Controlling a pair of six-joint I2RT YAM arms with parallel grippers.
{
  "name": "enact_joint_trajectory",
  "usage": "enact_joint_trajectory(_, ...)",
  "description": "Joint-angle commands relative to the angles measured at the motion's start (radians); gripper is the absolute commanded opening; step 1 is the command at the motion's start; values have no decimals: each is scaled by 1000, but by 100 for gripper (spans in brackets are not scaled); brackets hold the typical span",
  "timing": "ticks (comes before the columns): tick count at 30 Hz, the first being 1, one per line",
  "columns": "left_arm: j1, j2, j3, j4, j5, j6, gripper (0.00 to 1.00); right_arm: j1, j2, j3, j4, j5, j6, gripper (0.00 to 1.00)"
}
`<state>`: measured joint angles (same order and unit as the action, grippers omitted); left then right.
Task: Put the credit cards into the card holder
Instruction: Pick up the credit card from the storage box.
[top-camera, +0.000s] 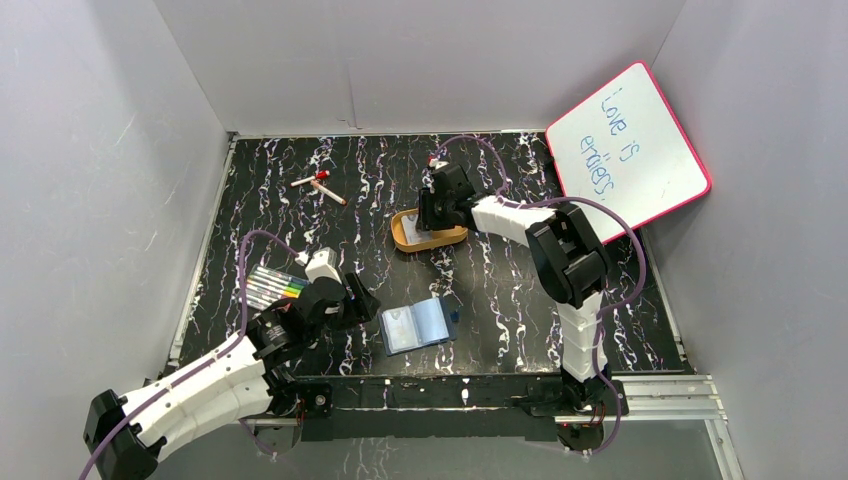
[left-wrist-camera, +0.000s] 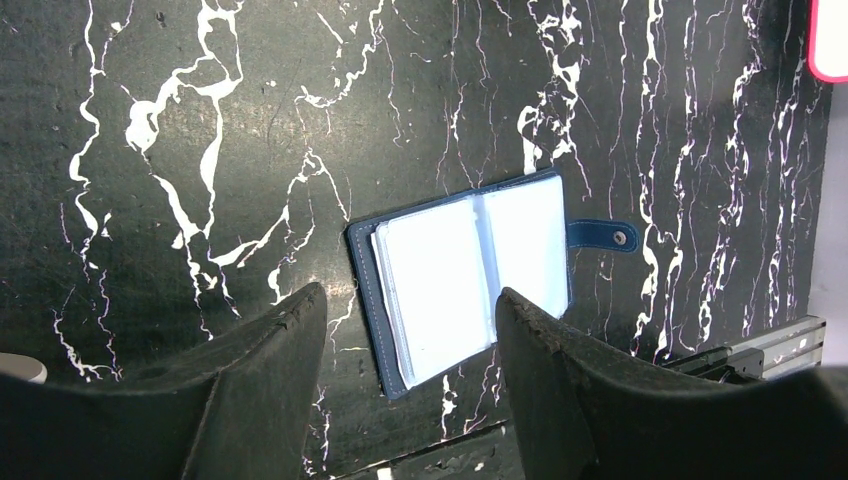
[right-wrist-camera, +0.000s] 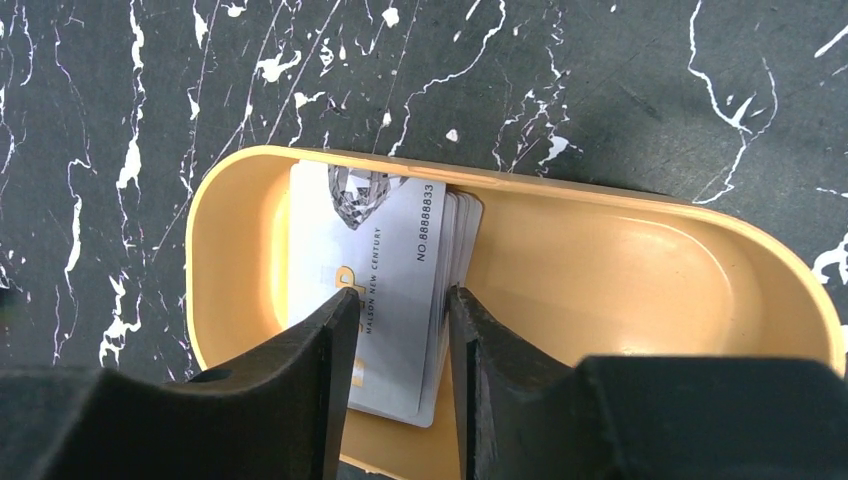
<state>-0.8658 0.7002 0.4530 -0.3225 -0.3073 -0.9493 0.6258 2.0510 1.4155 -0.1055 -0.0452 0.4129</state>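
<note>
Grey credit cards (in orange tray) lie beneath right hand.

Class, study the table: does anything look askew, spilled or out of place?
Nothing spilled or damaged. The credit cards lie slightly fanned at one end of the orange tray; the card holder lies open at a slant.

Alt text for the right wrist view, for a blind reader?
A stack of pale grey credit cards lies at the left end of an orange oval tray, with the right gripper over the stack's right edge, black fingers narrowly apart. The tray sits on a black marbled table.
</note>
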Motion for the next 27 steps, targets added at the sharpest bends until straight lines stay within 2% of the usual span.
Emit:
enact_joint_trajectory(1,4,8,20,-4,-33,15,60,-19,-34,-27,18,27,-8,42)
enact_joint_trajectory(13,3,22,21,5,-32,23,60,-36,-92,-80,47,12,1,29)
enact_joint_trajectory(27,4,14,25,1,-30,20,60,-40,-146,-99,50,-19,10,9)
